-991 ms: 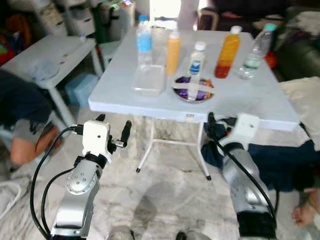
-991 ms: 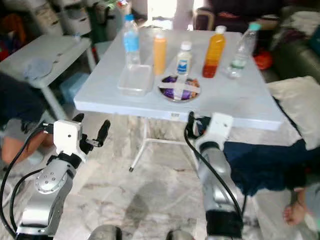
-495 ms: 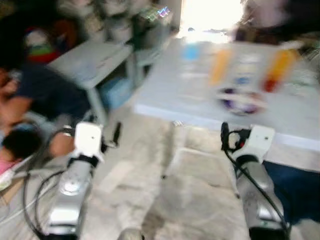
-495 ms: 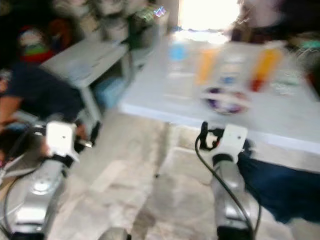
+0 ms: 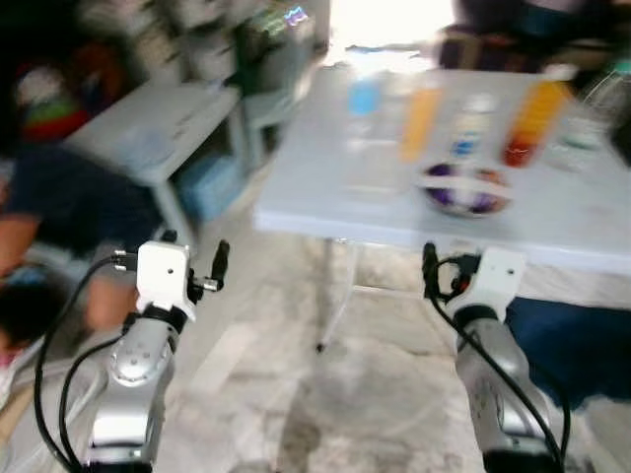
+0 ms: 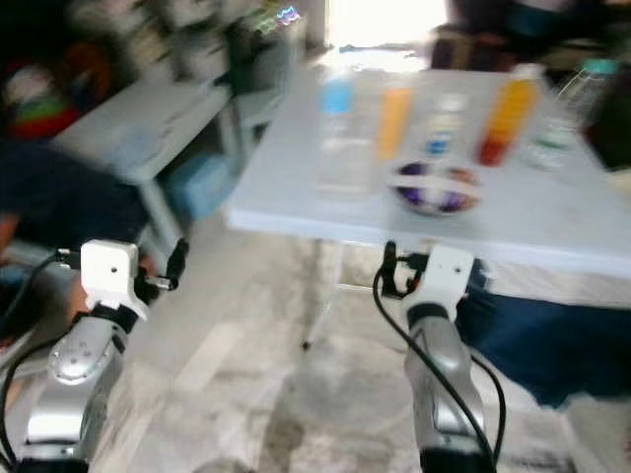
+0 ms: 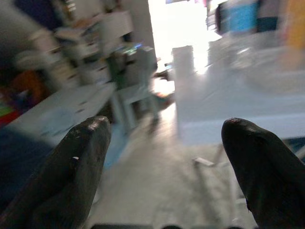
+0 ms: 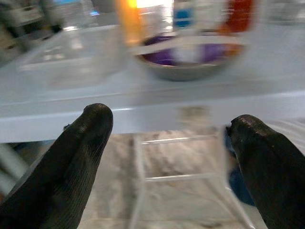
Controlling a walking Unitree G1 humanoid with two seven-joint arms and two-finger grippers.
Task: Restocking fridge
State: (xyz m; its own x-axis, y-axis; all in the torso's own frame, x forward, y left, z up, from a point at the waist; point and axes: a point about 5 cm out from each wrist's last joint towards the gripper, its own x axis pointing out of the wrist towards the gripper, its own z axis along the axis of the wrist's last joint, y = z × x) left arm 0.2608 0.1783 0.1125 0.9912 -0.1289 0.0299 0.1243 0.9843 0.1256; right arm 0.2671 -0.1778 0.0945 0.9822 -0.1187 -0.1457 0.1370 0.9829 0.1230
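Note:
The picture is blurred. A white table [image 5: 325, 212] stands ahead of me. On it are a water bottle with a blue label [image 5: 364, 97], an orange bottle [image 5: 420, 120], a small white bottle [image 5: 469, 126], an orange-red juice bottle [image 5: 532, 123], a clear container [image 8: 71, 57] and a metal bowl with purple contents [image 5: 465, 190]. My left gripper [image 5: 194, 254] is open and empty, held low to the left of the table. My right gripper [image 8: 167, 143] is open and empty just in front of the table's front edge, facing the bowl [image 8: 188, 59].
A low white side table [image 5: 148, 123] stands at the left with a blue box [image 5: 207, 182] beside it. A person in dark clothing [image 5: 49, 197] is low at the far left. Dark blue cloth [image 5: 572, 335] lies under the table's right side. Marble floor [image 5: 296, 394] lies in front.
The whole picture has shifted and blurred as the camera moved; the table now sits further right than a second ago. Both grippers stay open and empty in the same raised pose.

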